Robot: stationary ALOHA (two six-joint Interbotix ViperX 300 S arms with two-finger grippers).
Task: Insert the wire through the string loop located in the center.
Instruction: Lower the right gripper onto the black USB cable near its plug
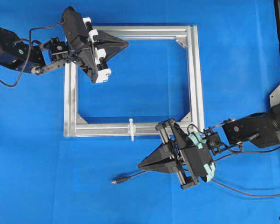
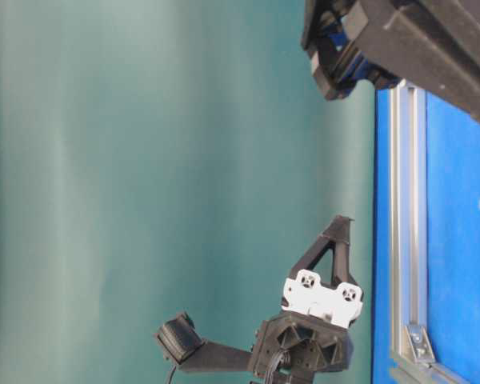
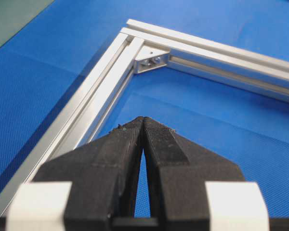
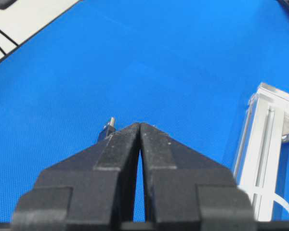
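Looks like nothing's really started yet. Both hands are pinched together and holding nothing: the left hand hangs over the far bar of the silver frame, and the right hand sits out over the blue tabletop, just outside the near bar.

The wire lies loose on the tabletop, running out from under the right hand, with its little plug tip just past the fingertips. In the right wrist view the plug pokes out just left of the closed fingers. The string loop stands upright mid-way along the near bar, close by.

So I'd say we're at the pick-up step. The right hand needs to spread apart, drop onto the wire close behind the plug, and clamp it so the tip can be aimed at that tiny loop. The wire's floppy, so grabbing too far back would let the tip droop.
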